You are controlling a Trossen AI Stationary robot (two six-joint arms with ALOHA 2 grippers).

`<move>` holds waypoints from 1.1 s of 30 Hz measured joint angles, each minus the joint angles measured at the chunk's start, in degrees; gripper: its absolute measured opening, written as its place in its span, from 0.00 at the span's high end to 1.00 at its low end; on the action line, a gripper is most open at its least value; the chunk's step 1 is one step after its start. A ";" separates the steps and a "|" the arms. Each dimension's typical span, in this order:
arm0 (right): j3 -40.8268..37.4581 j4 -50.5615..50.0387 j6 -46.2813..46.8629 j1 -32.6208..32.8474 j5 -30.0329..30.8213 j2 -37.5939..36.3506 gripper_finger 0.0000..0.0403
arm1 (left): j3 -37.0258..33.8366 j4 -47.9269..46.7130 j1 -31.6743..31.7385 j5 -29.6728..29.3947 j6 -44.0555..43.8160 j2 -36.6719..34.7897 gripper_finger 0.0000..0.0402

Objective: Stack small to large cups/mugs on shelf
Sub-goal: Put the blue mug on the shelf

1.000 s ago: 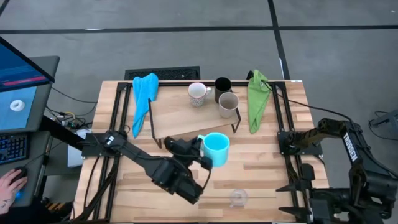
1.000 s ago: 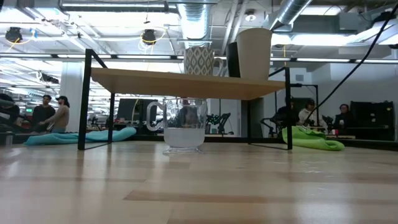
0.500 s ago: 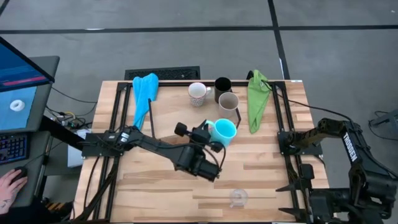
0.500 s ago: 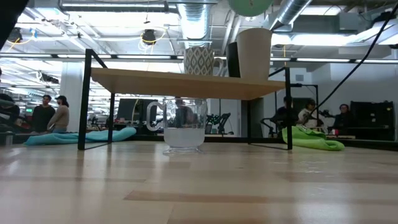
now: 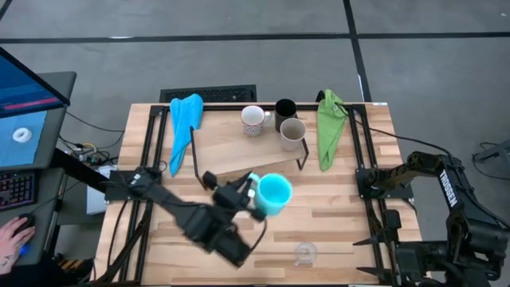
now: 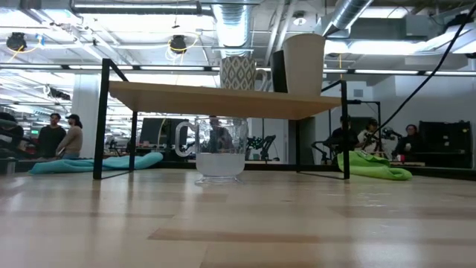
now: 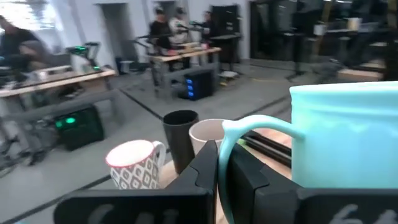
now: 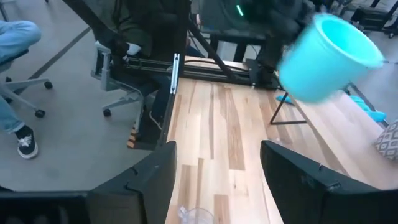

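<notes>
the table [image 5: 335, 219] carries the whole setup, and the shelf [image 5: 231, 155] sits toward its far side between the blue cloth [image 5: 183, 127] and the green cloth [image 5: 328, 131]. neither cloth is part of your job.

your left arm has swung. half a second ago it reached out toward the shelf's right end with the turquoise mug [image 5: 273, 194] tipped over near the beige-grey mug [image 5: 292, 131]; now it is pulled back toward the table's middle, with the mug off the shelf's front edge and above the table. the left gripper [image 7: 217, 168] is clamped tight on the mug's handle, as the left wrist view shows. judgement: the placement did not go through on that pass. the mug is not released, so you will likely need a second approach.

the right arm is parked at the table's right edge, as it was a second ago. the right gripper [image 8: 214, 180] has its fingers spread apart with nothing between them.

three vessels stand on the shelf's far right part: the white mug [image 5: 253, 119], the black cup [image 5: 285, 110] and the beige-grey mug, close together. they have not shifted.

one clear glass [image 5: 305, 253] waits on the table near the front edge, untouched. i cannot see a second glass.
</notes>
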 joint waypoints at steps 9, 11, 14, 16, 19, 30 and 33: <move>-0.02 -1.04 -0.01 -0.42 0.01 0.00 0.37 | -6.12 0.12 -15.03 6.09 -4.66 -0.69 1.00; -0.02 -1.04 -0.05 -0.70 0.04 0.00 0.37 | -11.64 0.07 -17.69 5.85 -12.62 -0.80 1.00; -0.02 -1.43 -0.07 -1.69 0.04 0.00 0.37 | -21.26 0.11 -18.17 6.87 -23.32 -2.10 1.00; -0.02 -1.46 -0.07 -2.44 0.06 0.00 0.37 | -27.81 -0.06 -15.90 7.35 -30.10 -4.62 1.00; -0.02 -1.46 -0.07 -3.45 0.04 0.00 0.37 | -36.29 -0.11 -11.22 6.89 -36.87 -7.71 1.00; -0.02 -1.41 0.65 -4.16 0.02 0.00 0.37 | -45.92 0.01 6.65 4.33 -40.39 -12.33 1.00; -0.02 -1.52 1.49 -4.16 0.02 0.00 0.37 | -44.58 2.28 9.80 1.24 -33.87 -12.01 1.00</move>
